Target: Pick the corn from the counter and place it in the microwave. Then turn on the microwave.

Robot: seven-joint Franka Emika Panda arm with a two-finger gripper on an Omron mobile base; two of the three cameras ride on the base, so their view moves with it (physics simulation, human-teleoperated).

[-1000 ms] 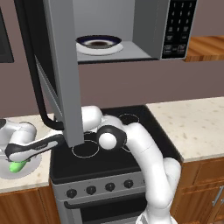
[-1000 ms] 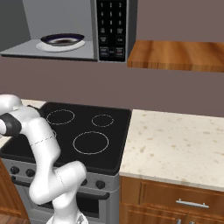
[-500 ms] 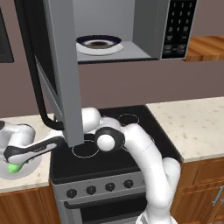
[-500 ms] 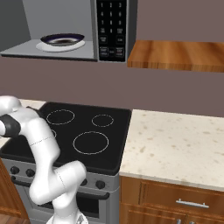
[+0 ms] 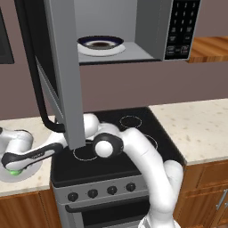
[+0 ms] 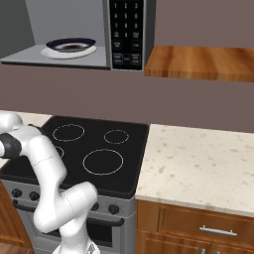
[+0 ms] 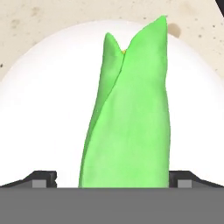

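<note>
The corn (image 7: 131, 118), a bright green cob in its husk, lies on a white plate (image 7: 39, 109) on the beige counter (image 7: 39, 17). My gripper (image 7: 113, 180) is open right over it, one dark fingertip on each side of the cob's near end. In the left base view the arm stretches left across the stove, and the gripper (image 5: 15, 167) sits low on the corn (image 5: 16, 172), of which just a green sliver shows. The microwave (image 5: 151, 26) hangs above the stove with its door (image 5: 62, 67) swung wide open. Its keypad (image 6: 126, 34) is at the right.
Inside the microwave stands a white plate with a dark bowl (image 5: 100, 44) (image 6: 69, 47). The open door hangs just above my forearm. A black stovetop (image 6: 99, 149) lies below, with more counter (image 6: 198, 163) to its right and a wooden shelf (image 6: 198, 62) above that.
The hand has sunk slightly toward the plate, so less of the corn shows below it. The jaws have stayed open.
</note>
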